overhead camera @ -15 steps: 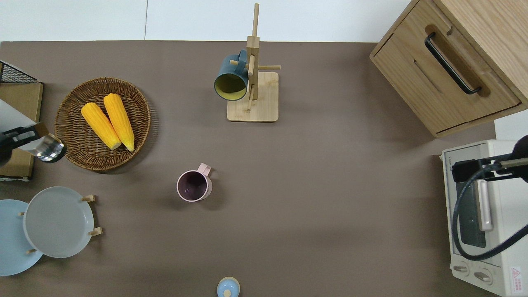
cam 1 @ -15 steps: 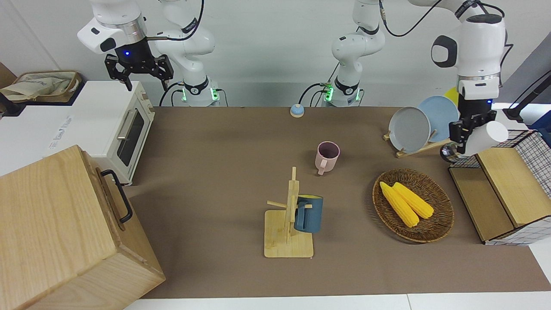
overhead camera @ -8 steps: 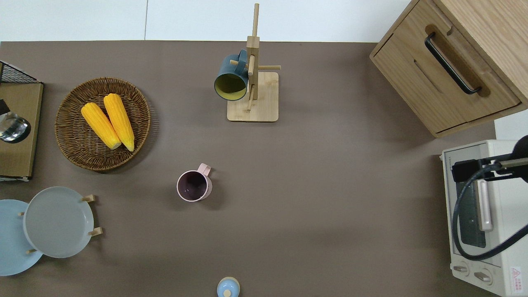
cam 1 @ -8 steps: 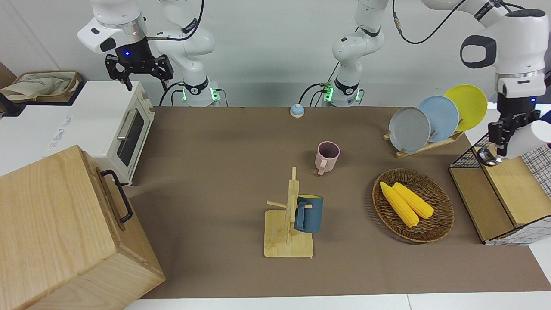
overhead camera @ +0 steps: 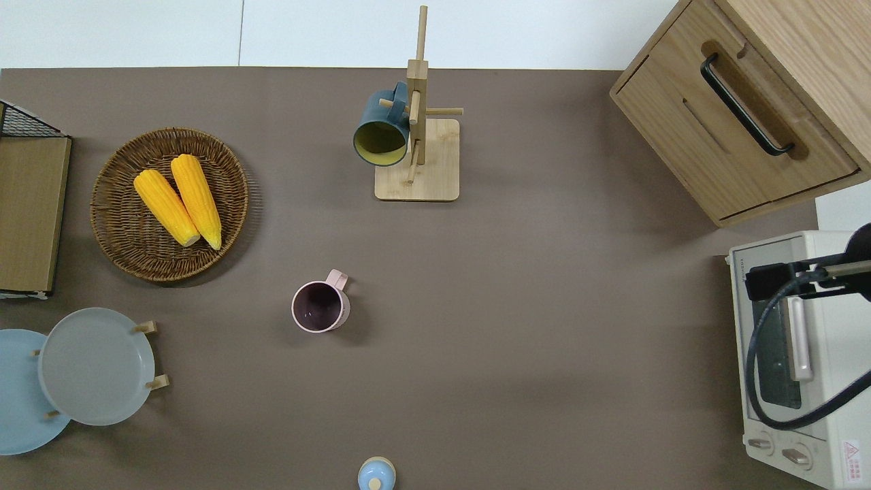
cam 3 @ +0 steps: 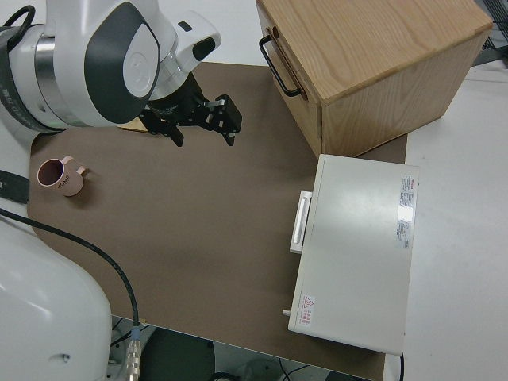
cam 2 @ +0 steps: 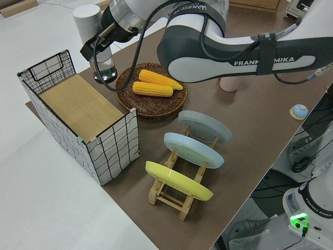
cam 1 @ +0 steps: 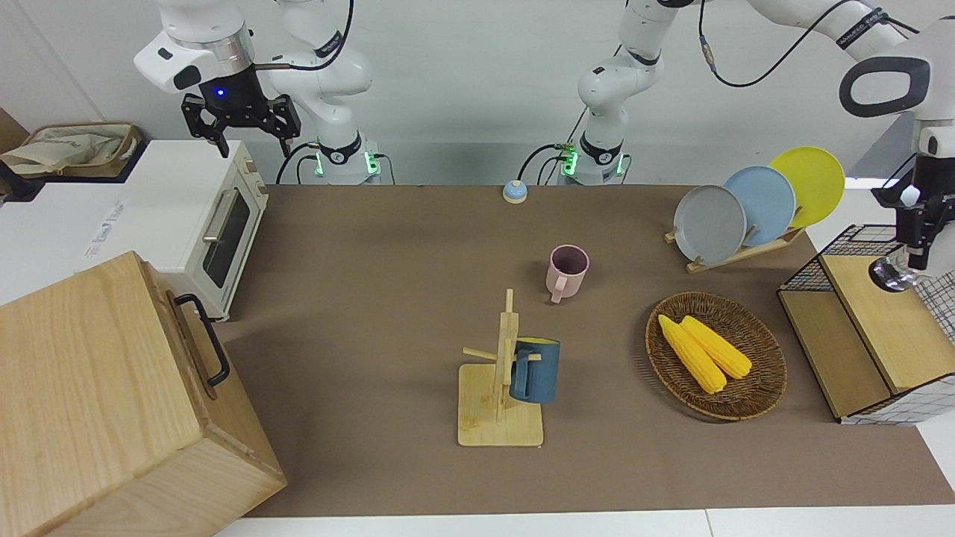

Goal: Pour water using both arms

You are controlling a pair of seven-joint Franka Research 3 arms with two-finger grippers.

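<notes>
My left gripper is shut on a bottle with a white top and a clear lower part. It holds the bottle in the air above the wire basket with a wooden lid at the left arm's end of the table, outside the overhead view. A pink mug stands upright on the brown mat near the table's middle, well apart from the bottle. My right gripper is open and holds nothing; that arm is parked.
A wicker tray with two corn cobs lies beside the wire basket. A plate rack stands nearer the robots. A mug tree carries a blue mug. A toaster oven and wooden cabinet fill the right arm's end.
My left gripper has carried the bottle away from the plate rack toward the left arm's end of the table, leaving the overhead view. The right arm has not moved.
</notes>
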